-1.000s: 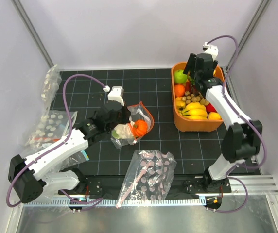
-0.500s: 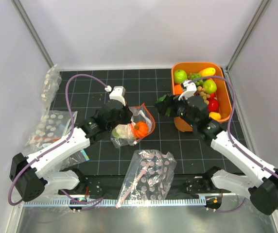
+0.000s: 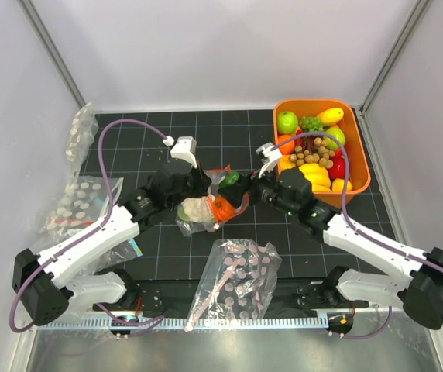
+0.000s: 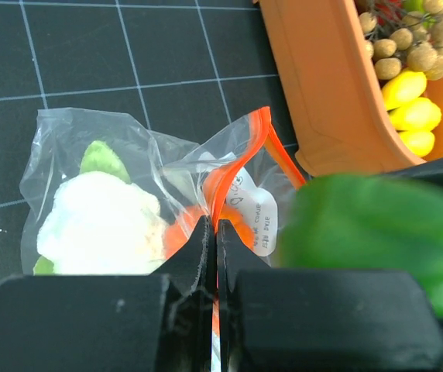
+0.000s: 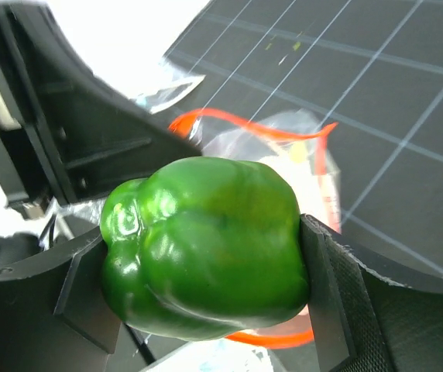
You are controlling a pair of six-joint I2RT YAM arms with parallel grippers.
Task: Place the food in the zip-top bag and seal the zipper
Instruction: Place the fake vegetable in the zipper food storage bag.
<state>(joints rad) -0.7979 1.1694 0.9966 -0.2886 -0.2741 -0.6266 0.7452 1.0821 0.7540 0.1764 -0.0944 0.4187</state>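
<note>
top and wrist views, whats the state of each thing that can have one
zip-top bag: mouth open
zipper: unsealed
cauliflower: inside the zip-top bag
orange piece: inside the zip-top bag
green bell pepper: gripped, not yet in the zip-top bag
left gripper: shut on the zipper
right gripper: shut on the green bell pepper
orange bin: full of toy fruit

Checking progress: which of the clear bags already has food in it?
The plain bag with the orange-red strip, pinched by the left gripper; a white cauliflower shows inside. The pink-dotted bag and white-dotted bags show none.
</note>
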